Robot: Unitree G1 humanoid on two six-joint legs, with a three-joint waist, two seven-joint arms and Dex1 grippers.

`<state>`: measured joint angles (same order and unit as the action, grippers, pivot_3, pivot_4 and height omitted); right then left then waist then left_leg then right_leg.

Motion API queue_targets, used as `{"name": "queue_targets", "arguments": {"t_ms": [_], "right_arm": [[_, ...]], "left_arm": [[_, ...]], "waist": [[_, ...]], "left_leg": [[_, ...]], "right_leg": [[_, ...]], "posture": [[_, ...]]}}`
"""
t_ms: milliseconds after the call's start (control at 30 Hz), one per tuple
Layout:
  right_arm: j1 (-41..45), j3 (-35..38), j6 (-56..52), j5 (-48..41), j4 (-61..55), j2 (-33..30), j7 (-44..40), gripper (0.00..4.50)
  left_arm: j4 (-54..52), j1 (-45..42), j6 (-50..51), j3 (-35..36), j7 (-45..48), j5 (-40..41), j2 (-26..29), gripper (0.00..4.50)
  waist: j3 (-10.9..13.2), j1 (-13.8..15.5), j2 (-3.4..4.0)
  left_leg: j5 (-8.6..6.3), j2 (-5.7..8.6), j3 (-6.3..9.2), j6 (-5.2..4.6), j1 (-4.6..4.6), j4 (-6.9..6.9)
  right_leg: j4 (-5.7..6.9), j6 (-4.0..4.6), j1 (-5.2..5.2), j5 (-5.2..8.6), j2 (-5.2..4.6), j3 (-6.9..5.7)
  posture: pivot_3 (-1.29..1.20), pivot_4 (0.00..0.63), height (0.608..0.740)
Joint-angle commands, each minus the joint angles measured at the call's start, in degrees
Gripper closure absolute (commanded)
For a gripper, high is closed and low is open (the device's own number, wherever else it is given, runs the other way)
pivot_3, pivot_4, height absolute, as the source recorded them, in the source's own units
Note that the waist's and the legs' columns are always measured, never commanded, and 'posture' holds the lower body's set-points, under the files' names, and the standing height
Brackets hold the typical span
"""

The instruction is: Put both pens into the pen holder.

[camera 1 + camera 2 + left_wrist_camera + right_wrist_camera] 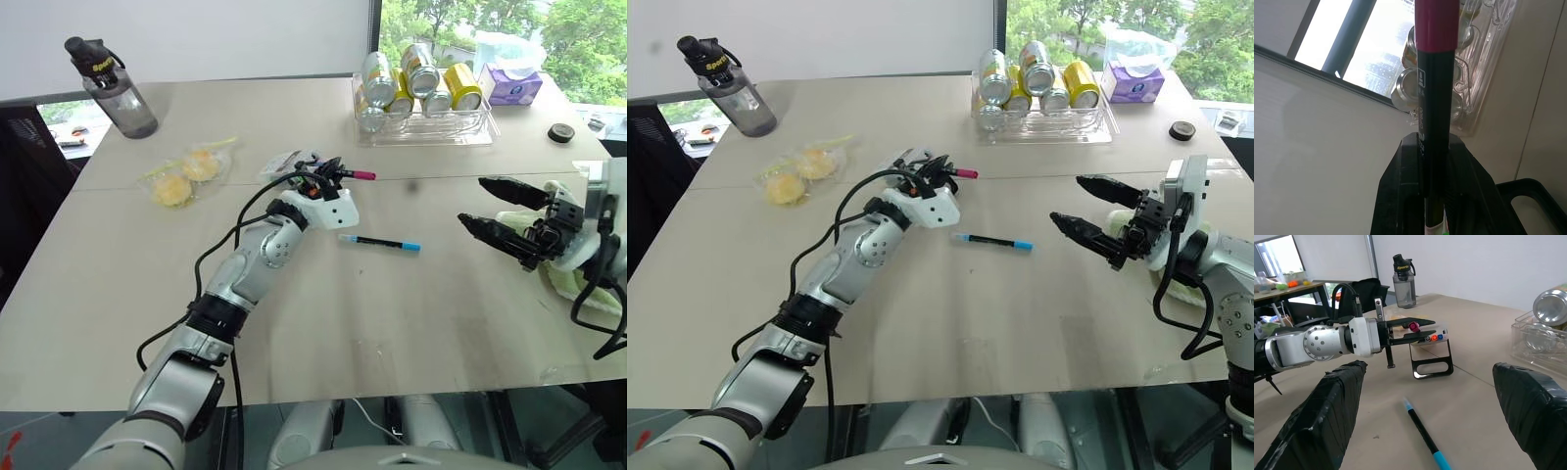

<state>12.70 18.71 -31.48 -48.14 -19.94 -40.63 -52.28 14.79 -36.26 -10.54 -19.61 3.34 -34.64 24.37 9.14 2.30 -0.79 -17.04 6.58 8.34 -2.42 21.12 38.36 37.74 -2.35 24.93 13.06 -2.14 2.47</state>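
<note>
My left gripper [335, 171] is shut on the pen with the magenta-pink end [363, 175]. It holds that pen [1436, 98] above the table, close beside the pen holder [1431, 363]. The holder is a small black frame with a clear part and a loop stand, mostly hidden behind that hand in the head views. The other pen [380, 242], black with a light-blue tip, lies flat on the table between my two hands. My right gripper [472, 202] hovers to the right of it, open and empty, its taped fingers [1327, 411] spread wide.
At the back right a clear tray [423, 134] holds several cans, with a purple tissue box [514, 86] and a small black disc [560, 133] beside it. A dark water bottle [113, 88] stands far left. A bag of yellow items [186, 174] lies left of the holder.
</note>
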Motion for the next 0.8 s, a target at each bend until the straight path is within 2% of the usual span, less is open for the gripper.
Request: {"name": "queue_targets", "arguments": {"t_ms": [33,333,400,433,467,500,600,667,800], "right_arm": [[-0.2,1.3,1.5,-0.1,-1.5,-0.2,0.0,0.05],[-1.2,1.4,2.3,0.5,-2.3,0.1,1.0,0.05],[-1.4,1.6,2.4,0.6,-2.4,0.2,1.3,0.00],[-1.5,1.6,2.5,0.6,-2.5,0.3,1.4,0.00],[-1.7,1.7,2.5,0.6,-2.7,0.3,1.6,0.00],[-1.8,1.7,2.6,0.6,-2.8,0.4,1.8,0.00],[-2.0,1.6,3.0,0.7,-3.2,0.4,2.2,0.00],[-2.0,1.5,3.1,0.7,-3.5,0.6,2.5,0.00],[-2.3,1.4,3.4,0.9,-3.7,0.7,3.0,0.00]], "left_arm": [[2.1,-2.5,-2.1,1.6,-1.6,0.7,-0.2,4.50],[9.8,-5.5,-5.9,2.2,-3.3,1.1,0.3,4.50],[10.6,-5.8,-6.5,2.3,-3.5,1.1,0.3,3.51],[11.3,-6.1,-6.6,2.5,-3.6,1.3,0.3,3.36],[11.9,-6.4,-6.6,2.7,-3.9,1.4,0.2,2.99],[12.5,-6.7,-6.6,2.9,-4.1,1.5,0.1,2.32],[14.3,-7.9,-5.9,3.0,-5.1,1.4,-0.2,1.13],[14.9,-8.5,-5.1,3.5,-6.0,1.5,-0.3,0.09],[15.2,-8.4,-3.6,5.0,-6.9,2.8,-0.6,0.03]], "waist": [[0.0,0.0,0.00],[0.0,-0.1,0.00],[0.0,-0.1,0.00],[0.0,0.0,0.00],[0.0,0.0,0.00],[0.0,0.0,-0.01],[0.0,0.0,-0.01],[0.0,-0.1,-0.01],[0.0,-0.1,-0.01]], "left_leg": [[0.00,0.00,0.00,0.00,0.00,0.00],[0.00,0.00,-0.02,0.00,0.00,0.03],[0.00,0.00,-0.02,0.00,0.00,0.03],[0.00,0.00,-0.02,0.00,0.00,0.05],[0.00,0.00,-0.02,0.00,0.00,0.06],[0.00,0.01,-0.02,0.00,0.00,0.07],[0.00,0.01,-0.02,0.00,0.00,0.08],[0.00,0.01,-0.02,0.00,0.00,0.08],[0.00,0.01,-0.03,0.00,0.00,0.08]], "right_leg": [[0.00,0.00,0.00,0.00,0.00,0.00],[0.06,0.00,0.01,0.00,0.00,0.01],[0.07,0.00,0.02,0.00,0.00,0.01],[0.07,0.00,0.02,0.00,0.00,0.01],[0.08,0.00,0.02,0.00,0.00,0.01],[0.09,0.00,0.02,0.00,0.00,0.01],[0.10,0.00,0.02,0.00,0.00,0.01],[0.11,0.00,0.02,0.00,0.00,0.01],[0.13,0.00,0.02,0.00,0.00,0.02]], "posture": [[0.00,0.150,0.740],[0.00,0.150,0.740],[0.00,0.150,0.740],[0.00,0.150,0.740],[0.00,0.150,0.740],[0.00,0.150,0.740],[0.00,0.150,0.740],[0.00,0.150,0.740],[0.00,0.150,0.740]]}}
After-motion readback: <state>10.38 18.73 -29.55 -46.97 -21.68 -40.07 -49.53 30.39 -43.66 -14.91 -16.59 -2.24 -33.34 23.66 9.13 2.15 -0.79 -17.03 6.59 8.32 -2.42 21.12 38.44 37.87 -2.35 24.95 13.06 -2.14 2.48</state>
